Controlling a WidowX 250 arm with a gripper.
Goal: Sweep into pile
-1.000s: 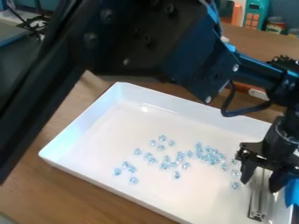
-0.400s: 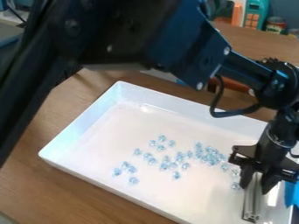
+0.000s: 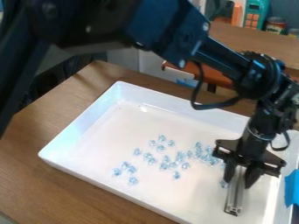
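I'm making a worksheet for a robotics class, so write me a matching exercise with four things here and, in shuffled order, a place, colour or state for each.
1. Tray
2. Metal bar
3. Pale blue beads
4. Table

A. Scattered over the tray's floor
B. Brown, with wood grain
C. White, with raised walls
D. Held in the gripper

Right pairs: 1-C, 2-D, 3-A, 4-B

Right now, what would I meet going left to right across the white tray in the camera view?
Scattered pale-blue translucent beads → silver metal bar held in black two-finger claw → bright blue piece at right rim.
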